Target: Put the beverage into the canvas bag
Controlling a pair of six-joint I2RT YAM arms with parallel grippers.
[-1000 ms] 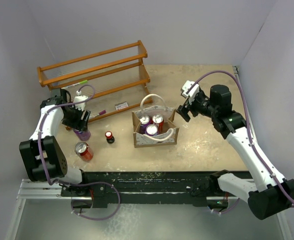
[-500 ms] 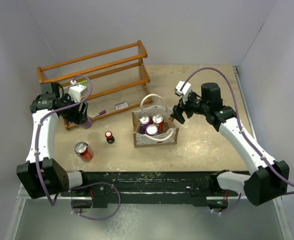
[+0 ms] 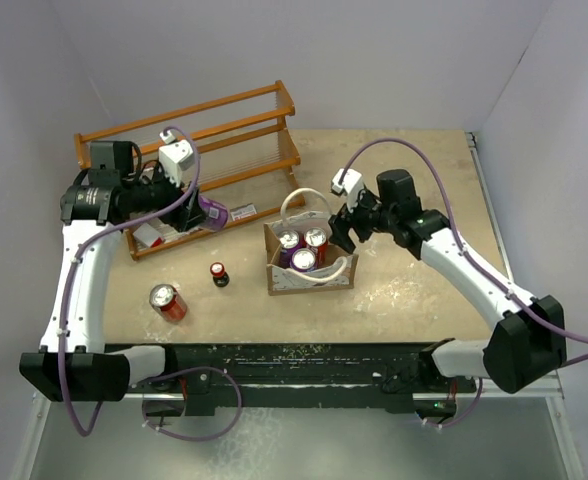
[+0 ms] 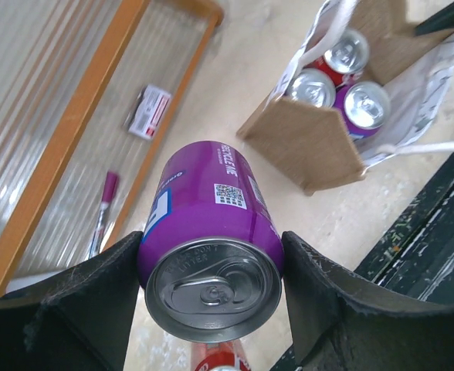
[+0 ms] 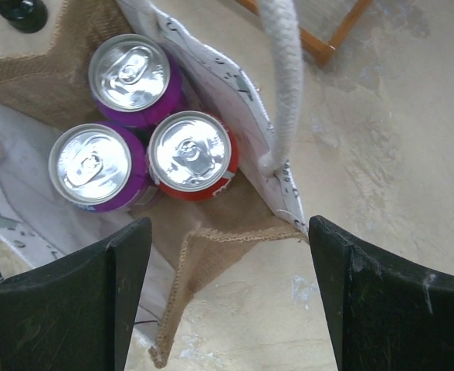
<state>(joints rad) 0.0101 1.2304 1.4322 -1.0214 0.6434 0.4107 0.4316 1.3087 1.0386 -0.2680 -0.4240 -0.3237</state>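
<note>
I logged the left gripper (image 4: pixel 211 297) clenched on a purple aluminium beverage can (image 4: pixel 209 220), aloft beside the orange wooden rack (image 3: pixel 189 125), well apart from the tan canvas bag (image 3: pixel 312 279). The right gripper (image 5: pixel 227 290) hung spread wide over the bag's three upright cans (image 5: pixel 190 153).

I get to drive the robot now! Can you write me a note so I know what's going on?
Left gripper: shut on a purple can, lifted near the wooden rack, left of the canvas bag.
Right gripper: open, empty, over the bag's edge.
Done: three cans stand in the bag, two purple, one red.
To do: carry the purple can over and put it in; a red can and a small dark bottle are on the table.
</note>
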